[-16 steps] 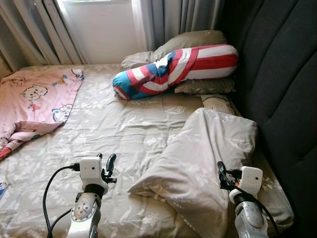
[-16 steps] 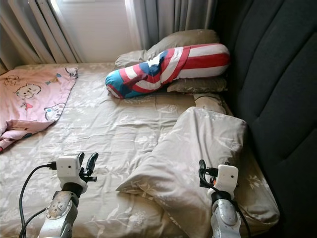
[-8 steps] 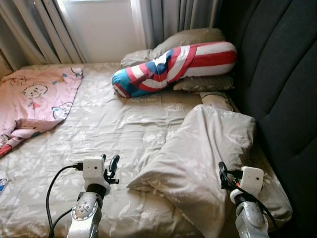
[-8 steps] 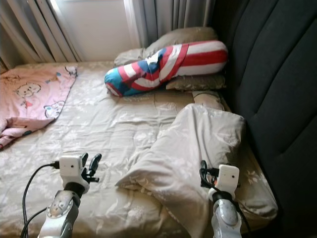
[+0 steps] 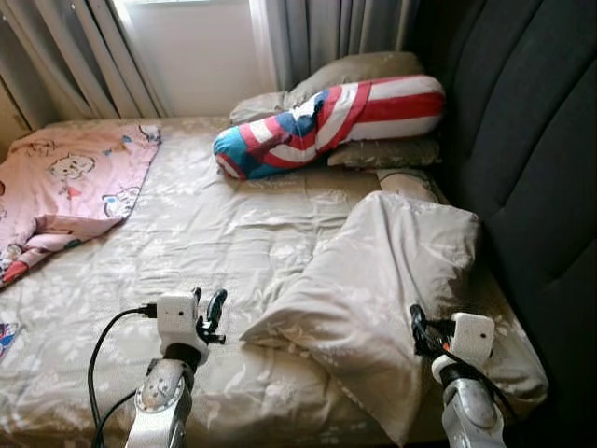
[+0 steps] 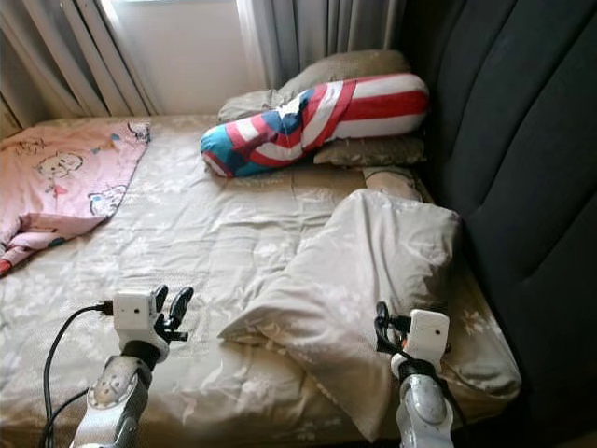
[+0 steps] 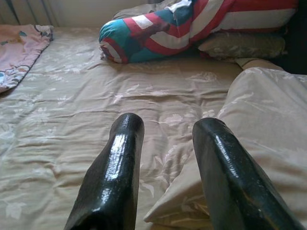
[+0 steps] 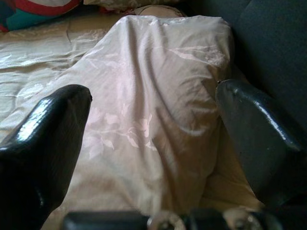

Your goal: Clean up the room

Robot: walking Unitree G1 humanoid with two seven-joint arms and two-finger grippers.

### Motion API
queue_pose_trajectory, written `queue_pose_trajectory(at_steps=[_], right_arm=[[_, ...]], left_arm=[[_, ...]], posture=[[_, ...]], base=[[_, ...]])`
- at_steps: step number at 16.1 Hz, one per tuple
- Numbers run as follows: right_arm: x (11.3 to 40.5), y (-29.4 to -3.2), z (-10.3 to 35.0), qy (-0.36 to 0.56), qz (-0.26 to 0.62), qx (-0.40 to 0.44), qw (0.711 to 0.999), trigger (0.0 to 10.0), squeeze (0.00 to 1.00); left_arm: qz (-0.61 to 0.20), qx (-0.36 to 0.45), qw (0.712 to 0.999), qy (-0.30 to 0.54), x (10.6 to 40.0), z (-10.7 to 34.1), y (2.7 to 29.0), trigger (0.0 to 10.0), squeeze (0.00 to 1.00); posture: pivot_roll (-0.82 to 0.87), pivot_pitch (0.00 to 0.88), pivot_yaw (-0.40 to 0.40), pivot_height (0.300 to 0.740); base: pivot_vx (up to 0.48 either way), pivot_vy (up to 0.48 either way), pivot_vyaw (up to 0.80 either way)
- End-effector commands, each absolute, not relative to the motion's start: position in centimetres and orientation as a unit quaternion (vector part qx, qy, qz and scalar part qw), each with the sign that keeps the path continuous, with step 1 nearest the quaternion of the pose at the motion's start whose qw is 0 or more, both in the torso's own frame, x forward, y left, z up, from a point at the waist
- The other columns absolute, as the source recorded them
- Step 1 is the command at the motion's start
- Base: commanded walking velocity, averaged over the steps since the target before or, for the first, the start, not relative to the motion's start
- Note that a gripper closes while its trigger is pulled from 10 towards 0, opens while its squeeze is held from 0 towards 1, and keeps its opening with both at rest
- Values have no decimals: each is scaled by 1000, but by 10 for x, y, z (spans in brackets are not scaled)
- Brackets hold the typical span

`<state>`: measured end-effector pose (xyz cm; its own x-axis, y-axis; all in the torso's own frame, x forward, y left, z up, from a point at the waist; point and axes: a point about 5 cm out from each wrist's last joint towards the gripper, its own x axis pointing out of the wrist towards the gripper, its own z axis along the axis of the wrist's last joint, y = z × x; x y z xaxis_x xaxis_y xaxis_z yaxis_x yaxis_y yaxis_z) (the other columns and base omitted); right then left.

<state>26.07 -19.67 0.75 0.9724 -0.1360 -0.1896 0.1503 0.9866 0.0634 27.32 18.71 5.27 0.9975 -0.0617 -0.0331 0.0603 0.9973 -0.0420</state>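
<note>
A beige floral pillow (image 5: 382,289) lies crumpled on the right side of the bed, by the dark headboard. My right gripper (image 5: 416,327) hovers over its near end, open, with nothing between its fingers (image 8: 45,139). My left gripper (image 5: 207,308) hangs open above the beige sheet (image 5: 215,233), just left of the pillow's near corner. A red, white and blue bolster (image 5: 326,117) rests on two beige pillows (image 5: 373,75) at the far end. A pink cartoon blanket (image 5: 65,182) lies bunched at the bed's left side.
The dark padded headboard (image 5: 532,159) runs along the right. Grey curtains (image 5: 308,37) and a bright window stand beyond the bed. A small colourful item (image 5: 5,336) lies at the bed's left edge. The bed's near edge shows at the bottom.
The whole picture has shifted slightly, so the camera moved; the bed's near edge now shows. Both grippers have shifted slightly too, still over the bed and pillow.
</note>
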Motion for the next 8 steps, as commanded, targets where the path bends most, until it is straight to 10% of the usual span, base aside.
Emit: queue_pose_trajectory(at_steps=[1,8], right_arm=[[264,-195,7,105,-67,39,991,10000,0],[264,-185,3,117,-46,45,991,10000,0]], left_arm=[[-31,-26,999,17,274,55,187,10000,0],[-26,-24,999,20,273,55,188,10000,0]], posture=[[-82,0,9,675],[-74,0,5,655]], base=[[0,0,0],[0,0,0]])
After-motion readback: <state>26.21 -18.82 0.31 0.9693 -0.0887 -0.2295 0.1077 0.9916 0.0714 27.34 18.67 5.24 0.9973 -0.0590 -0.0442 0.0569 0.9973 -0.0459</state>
